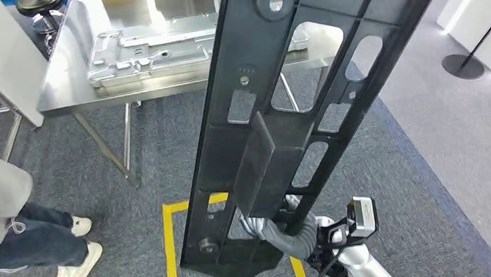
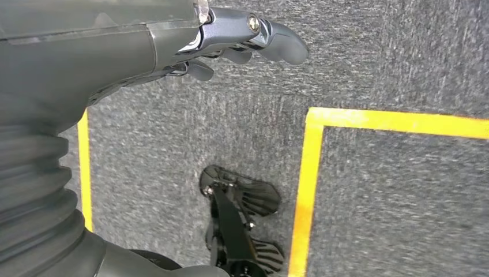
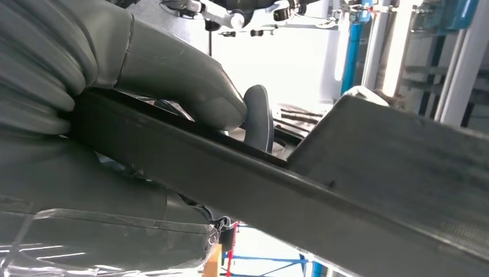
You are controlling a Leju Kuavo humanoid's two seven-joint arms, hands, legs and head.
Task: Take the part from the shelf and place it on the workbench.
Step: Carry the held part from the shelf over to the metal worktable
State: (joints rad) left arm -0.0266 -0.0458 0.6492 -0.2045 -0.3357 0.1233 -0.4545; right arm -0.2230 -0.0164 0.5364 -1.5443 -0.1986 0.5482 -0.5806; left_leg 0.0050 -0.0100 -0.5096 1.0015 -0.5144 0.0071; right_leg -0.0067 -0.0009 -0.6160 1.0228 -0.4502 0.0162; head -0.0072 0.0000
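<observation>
I see my right hand (image 1: pixel 274 226) gripping the long black plastic frame part (image 1: pixel 304 73) near its lower end, thumb pressed on one face and fingers (image 3: pixel 173 81) wrapped around its edge. The part stands nearly upright in front of me, a flat matte beam pierced by several rounded cut-outs, with a round boss near the top and a slanted rectangular block midway. Beyond it stands one shiny stainless-steel worktop (image 1: pixel 64 87) on thin legs, carrying a grey stamped metal panel (image 1: pixel 148 53). My left hand (image 2: pixel 230 43) hangs over grey carpet (image 2: pixel 398 190) marked with yellow tape lines (image 2: pixel 305 190), fingers loosely curled, holding nothing. One person's white sneakers (image 1: pixel 72 261) stand beside me.
</observation>
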